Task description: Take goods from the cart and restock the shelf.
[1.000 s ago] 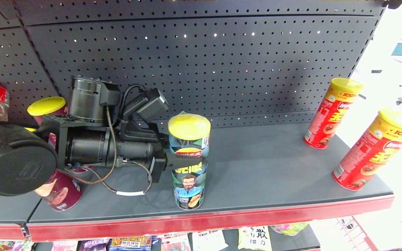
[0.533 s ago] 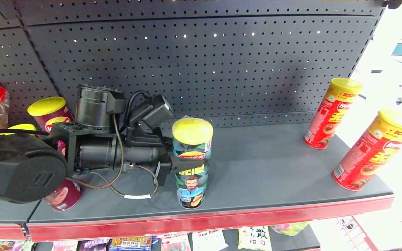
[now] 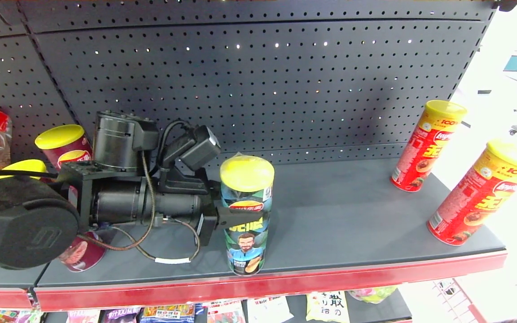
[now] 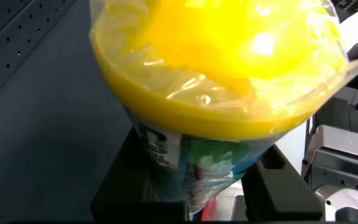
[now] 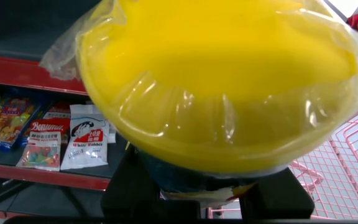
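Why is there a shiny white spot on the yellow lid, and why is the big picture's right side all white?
Left wrist view: the spot is light glaring off the plastic wrap over the yellow lid. Head view: strong light beyond the shelf washes the room white; a soft shadow darkens the pegboard; the lens bends the shelf's edge.

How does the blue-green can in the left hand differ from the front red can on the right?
The blue-green can has a blue-green printed body; the red can is red with yellow print. The blue-green can is clamped by the left hand; the red can stands free. The blue-green can sits midway along the shelf, the red can at its right end. Both are upright, yellow-lidded tubes.
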